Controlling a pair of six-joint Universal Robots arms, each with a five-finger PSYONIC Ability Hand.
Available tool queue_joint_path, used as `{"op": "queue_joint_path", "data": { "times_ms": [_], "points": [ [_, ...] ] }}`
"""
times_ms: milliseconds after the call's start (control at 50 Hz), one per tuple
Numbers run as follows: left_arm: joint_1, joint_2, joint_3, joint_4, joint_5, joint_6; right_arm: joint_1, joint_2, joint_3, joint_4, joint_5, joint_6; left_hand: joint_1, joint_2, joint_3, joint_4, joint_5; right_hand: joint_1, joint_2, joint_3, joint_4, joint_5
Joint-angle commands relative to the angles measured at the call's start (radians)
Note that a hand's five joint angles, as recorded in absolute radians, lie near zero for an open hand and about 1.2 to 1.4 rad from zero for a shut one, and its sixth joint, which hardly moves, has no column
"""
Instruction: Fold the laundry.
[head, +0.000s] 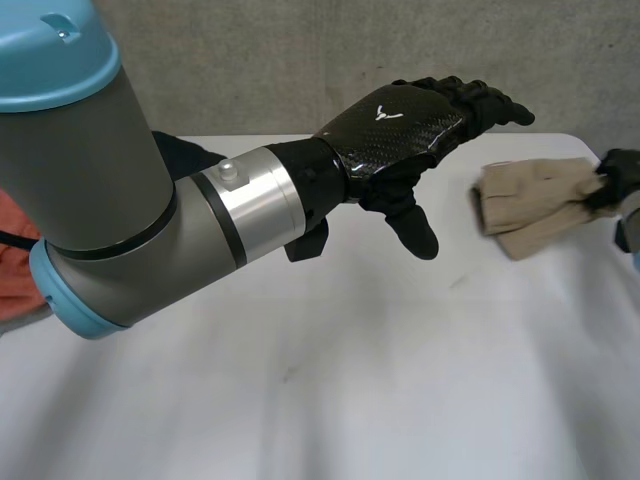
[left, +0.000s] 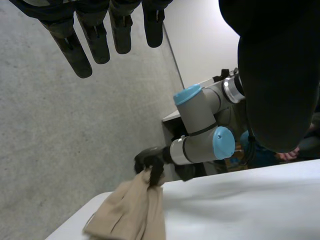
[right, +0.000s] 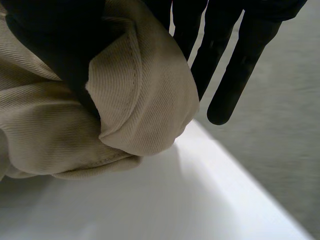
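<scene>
Now beige cloth (head: 535, 205) pinched between right hand's (head: 618, 178) thumb and fingers (right: 235, 65).

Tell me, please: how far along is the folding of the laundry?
Done: the beige cloth lies folded in a compact bundle near the far edge of the table. In hand: the right hand pinches its edge between thumb and fingers, while the left hand hovers open and holds nothing. Left: an orange cloth at the table's left side, mostly hidden, probably waits for folding.
</scene>
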Motion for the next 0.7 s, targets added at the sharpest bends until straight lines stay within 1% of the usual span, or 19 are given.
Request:
{"op": "queue_joint_path", "data": {
  "times_ms": [20,80,140,180,200,220,240,340,360,400,420,440,480,500,560,580,620,640,700],
  "points": [
    [-0.017,-0.024,0.023,-0.022,-0.072,0.002,-0.087,0.170,-0.284,0.060,0.009,-0.002,0.009,-0.006,-0.006,-0.001,-0.023,0.357,0.307,0.297,0.201,0.326],
    [-0.026,-0.041,0.036,-0.039,-0.077,0.002,-0.109,0.221,-0.363,0.091,0.000,-0.002,0.009,-0.006,-0.006,-0.001,-0.023,0.357,0.307,0.297,0.201,0.326],
    [-0.028,-0.056,0.043,-0.049,-0.080,0.002,-0.114,0.235,-0.377,0.095,-0.030,-0.002,0.009,-0.006,-0.006,-0.001,-0.023,0.357,0.307,0.297,0.201,0.326],
    [-0.028,-0.063,0.045,-0.051,-0.081,0.002,-0.114,0.236,-0.375,0.098,-0.035,-0.002,0.009,-0.006,-0.006,-0.001,-0.023,0.357,0.307,0.297,0.201,0.326],
    [-0.028,-0.066,0.045,-0.051,-0.081,0.002,-0.114,0.236,-0.375,0.100,-0.035,-0.002,0.009,-0.006,-0.006,-0.001,-0.023,0.207,0.157,0.147,0.051,0.176],
    [-0.028,-0.070,0.046,-0.052,-0.081,0.002,-0.114,0.235,-0.374,0.104,-0.034,-0.002,0.009,-0.006,-0.006,-0.001,-0.023,-0.705,-0.754,-0.765,-0.860,-0.735],
    [-0.026,-0.072,0.046,-0.052,-0.081,0.002,-0.114,0.235,-0.374,0.109,-0.031,-0.002,0.009,-0.006,-0.006,-0.001,-0.023,-0.865,-0.915,-0.925,-1.021,-0.896],
    [-0.026,-0.084,0.046,-0.052,-0.107,0.002,-0.112,0.187,-0.357,0.138,0.005,-0.019,0.012,-0.003,-0.003,0.002,-0.020,-0.865,-0.915,-0.925,-1.021,-0.896],
    [-0.026,-0.086,0.046,-0.052,-0.115,0.002,-0.114,0.168,-0.345,0.141,0.012,-0.027,0.012,-0.003,-0.003,0.002,-0.020,-0.865,-0.915,-0.925,-1.021,-0.896],
    [-0.026,-0.089,0.046,-0.052,-0.140,0.004,-0.111,0.088,-0.274,0.132,0.029,-0.090,0.009,-0.006,-0.006,-0.001,-0.023,-0.865,-0.915,-0.925,-1.021,-0.896],
    [-0.026,-0.090,0.046,-0.052,-0.147,0.002,-0.109,0.060,-0.242,0.128,0.034,-0.123,0.009,-0.006,-0.006,-0.001,-0.023,-0.865,-0.915,-0.925,-1.021,-0.896],
    [-0.025,-0.090,0.046,-0.052,-0.161,0.002,-0.106,-0.010,-0.164,0.109,0.040,-0.215,0.009,-0.006,-0.006,-0.001,-0.023,-0.865,-0.915,-0.925,-1.021,-0.896],
    [-0.023,-0.090,0.048,-0.052,-0.170,0.002,-0.104,-0.084,-0.083,0.071,0.040,-0.315,0.009,-0.006,-0.006,-0.001,-0.023,-0.865,-0.915,-0.925,-1.021,-0.896],
    [-0.019,-0.089,0.051,-0.052,-0.183,0.002,-0.103,-0.156,-0.002,0.019,0.040,-0.403,0.009,-0.006,-0.006,-0.001,-0.023,-0.865,-0.915,-0.925,-1.021,-0.896],
    [-0.016,-0.087,0.065,-0.051,-0.212,0.002,-0.097,-0.272,0.153,-0.101,0.029,-0.527,0.009,-0.006,-0.006,-0.001,-0.023,-0.865,-0.915,-0.925,-1.021,-0.896],
    [-0.008,-0.089,0.080,-0.049,-0.245,0.002,-0.089,-0.344,0.268,-0.186,0.016,-0.591,0.009,-0.006,-0.006,-0.001,-0.023,-0.865,-0.915,-0.925,-1.021,-0.896],
    [0.006,-0.089,0.095,-0.049,-0.288,0.004,-0.069,-0.412,0.387,-0.276,-0.014,-0.633,0.009,-0.006,-0.006,-0.001,-0.023,-0.865,-0.915,-0.925,-1.021,-0.896],
    [0.029,-0.090,0.109,-0.046,-0.339,0.008,-0.033,-0.479,0.497,-0.364,-0.070,-0.657,0.009,-0.006,-0.006,-0.001,-0.023,-0.865,-0.915,-0.925,-1.021,-0.896],
    [0.079,-0.098,0.132,-0.045,-0.422,0.048,0.033,-0.569,0.655,-0.480,-0.181,-0.686,0.009,-0.006,-0.006,-0.001,-0.023,-0.865,-0.915,-0.925,-1.021,-0.896]
  ]
}}
